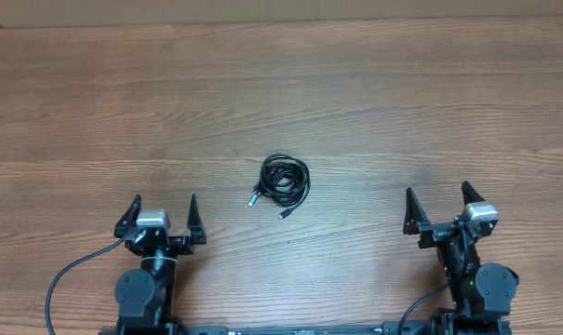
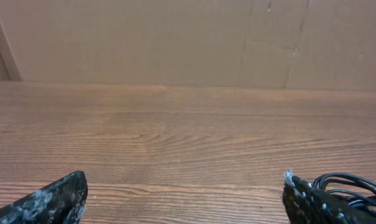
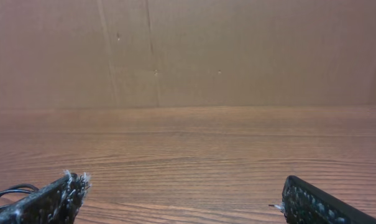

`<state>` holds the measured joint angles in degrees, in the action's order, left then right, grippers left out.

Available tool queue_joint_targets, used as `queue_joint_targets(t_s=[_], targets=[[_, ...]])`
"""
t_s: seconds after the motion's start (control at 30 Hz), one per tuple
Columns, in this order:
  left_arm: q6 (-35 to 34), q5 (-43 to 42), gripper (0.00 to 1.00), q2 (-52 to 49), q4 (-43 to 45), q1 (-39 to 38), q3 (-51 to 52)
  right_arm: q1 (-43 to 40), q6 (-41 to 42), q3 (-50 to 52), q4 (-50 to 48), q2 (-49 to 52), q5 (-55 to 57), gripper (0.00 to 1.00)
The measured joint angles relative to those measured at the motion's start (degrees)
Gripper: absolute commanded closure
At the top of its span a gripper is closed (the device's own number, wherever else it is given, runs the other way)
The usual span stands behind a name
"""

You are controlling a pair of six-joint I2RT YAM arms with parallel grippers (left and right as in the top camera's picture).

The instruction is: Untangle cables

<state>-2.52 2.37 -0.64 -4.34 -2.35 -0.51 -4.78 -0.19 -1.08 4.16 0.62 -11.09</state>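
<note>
Resting at the lower left of the overhead view, the left gripper (image 1: 164, 201) is carrying nothing, its two fingers (image 1: 137, 207) spreading wide and pointing up the frame at bare wood. It is probably waiting there because no strand has been picked out yet. In its wrist view only the tips are showing in the bottom corners, with the wooden table (image 2: 175, 130) running between them to a cardboard panel (image 2: 144, 37) behind. Loops of the cables (image 2: 352, 185) are peeking in at the lower right edge, just past the right-hand finger. Near the middle of the overhead frame, slightly below centre, the cables (image 1: 283, 180) are lying as one small, tight black coil, with the plug ends (image 1: 254, 197) trailing out at its lower left. Since everything is wound together, I judge that the untangling is only beginning. The coil is sitting between the two arms and well apart from both, which is leaving either one free to approach. At the lower right, the right gripper (image 1: 437, 191) is mirroring its partner, jaws equally wide and empty. In its wrist view a thin sliver of cord (image 3: 10, 191) is showing at the lower left edge. The loose plug ends are looking like the easiest first hold, though pinching such thin cord off flat wood is likely calling for care.
</note>
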Motion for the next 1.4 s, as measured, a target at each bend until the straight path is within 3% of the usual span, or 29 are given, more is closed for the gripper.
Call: queue_joint_targets(t_s=[1.23,1.4], targets=[[-0.04,-0.02,0.0,0.0,0.02,0.0,0.0,0.0,-0.02,0.0,-0.02,0.0,-0.04,0.0],[-4.74,-4.39,0.0,0.0,0.44,0.0,0.0,0.0,0.0,0.0,0.02,0.0,-0.04,0.0]])
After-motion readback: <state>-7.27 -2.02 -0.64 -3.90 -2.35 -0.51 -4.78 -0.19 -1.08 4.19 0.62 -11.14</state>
